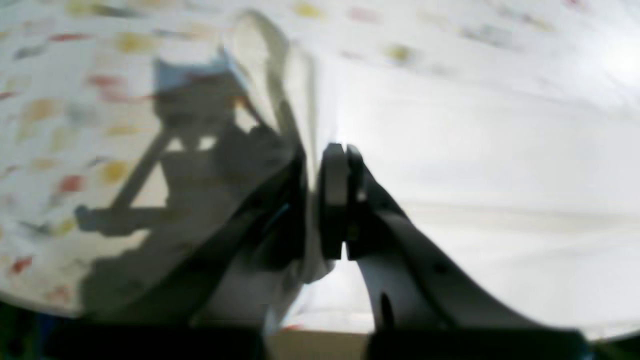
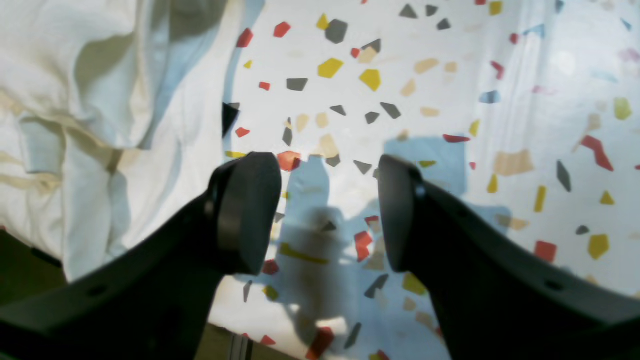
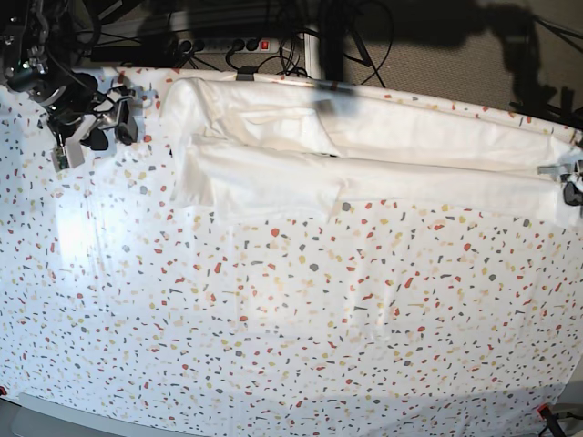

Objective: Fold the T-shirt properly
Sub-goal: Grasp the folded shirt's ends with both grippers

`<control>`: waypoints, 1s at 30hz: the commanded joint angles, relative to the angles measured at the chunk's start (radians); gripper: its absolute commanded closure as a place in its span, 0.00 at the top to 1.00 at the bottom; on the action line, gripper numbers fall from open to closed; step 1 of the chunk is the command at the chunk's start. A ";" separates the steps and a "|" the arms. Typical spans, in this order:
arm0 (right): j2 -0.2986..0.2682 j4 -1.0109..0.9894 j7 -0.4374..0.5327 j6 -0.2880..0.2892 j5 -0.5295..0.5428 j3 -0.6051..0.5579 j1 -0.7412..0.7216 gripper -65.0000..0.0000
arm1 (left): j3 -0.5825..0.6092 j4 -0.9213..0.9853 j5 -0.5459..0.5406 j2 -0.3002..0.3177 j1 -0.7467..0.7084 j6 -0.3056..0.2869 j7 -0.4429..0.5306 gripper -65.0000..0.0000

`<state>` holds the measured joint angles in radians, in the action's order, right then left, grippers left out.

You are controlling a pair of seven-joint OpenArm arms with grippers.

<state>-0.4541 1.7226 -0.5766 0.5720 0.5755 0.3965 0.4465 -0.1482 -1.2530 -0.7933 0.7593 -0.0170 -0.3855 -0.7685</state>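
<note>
T-shirt lies along the far edge of the table covering, spread in a long band, folded lengthwise with white cloth facing up. No print visible in any view.

Left gripper: jaws clenched on a fold of the shirt, cloth pinched between the pads. Left wrist view is blurred; only white fabric on one side and smeared coloured flecks on the other, plus the gripper's own shadow. In the base view this gripper is cut off at the frame's right edge, at the shirt's end, so the grip itself can't be made out there.

Right gripper: jaws wide apart, nothing between them, hanging over bare speckled covering just beside a rumpled shirt edge. In the base view it sits at the far left corner, partly lost among dark cables, close to the shirt's other end but apart from it.
</note>
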 commanded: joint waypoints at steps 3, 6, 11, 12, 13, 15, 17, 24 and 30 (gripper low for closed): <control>-0.017 0.016 0.025 -0.003 0.012 -0.016 -0.023 0.53 | -0.008 -0.153 -0.055 -0.008 -0.035 0.061 -0.017 0.00; -0.016 0.016 0.005 -0.003 0.011 -0.042 -0.052 0.53 | -0.008 -0.303 -0.053 -0.074 -0.100 0.101 -0.015 0.00; -0.016 0.016 -0.035 -0.003 0.012 -0.076 -0.099 0.53 | -0.006 -0.504 -0.054 -0.199 -0.218 0.113 0.043 0.00; -0.016 0.016 -0.038 -0.003 0.012 -0.079 -0.106 0.53 | -0.005 -0.529 -0.054 -0.221 -0.239 0.113 0.064 0.00; -0.016 0.016 -0.041 -0.003 0.012 -0.080 -0.114 0.53 | -0.001 -0.547 -0.053 -0.241 -0.258 0.113 0.088 0.00; -0.016 0.016 -0.045 -0.003 0.012 -0.082 -0.125 0.53 | 0.023 -0.562 -0.053 -0.275 -0.280 0.112 0.129 0.00; -0.016 0.016 -0.047 -0.003 0.012 -0.082 -0.130 0.53 | 0.066 -0.560 -0.023 -0.300 -0.279 0.109 0.139 0.00; -0.016 0.016 -0.054 -0.003 0.012 -0.082 -0.130 0.53 | 0.258 -0.560 0.150 -0.303 -0.278 0.110 0.299 0.00; -0.016 0.016 -0.054 -0.003 0.011 -0.082 -0.130 0.53 | 0.280 -0.560 0.143 -0.313 -0.263 0.113 0.296 0.37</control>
<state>-0.4568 1.7226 -0.6491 0.5690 0.5755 0.3069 0.3214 0.1341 -1.7954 -0.6418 0.4377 -0.2855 -0.2646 -0.4873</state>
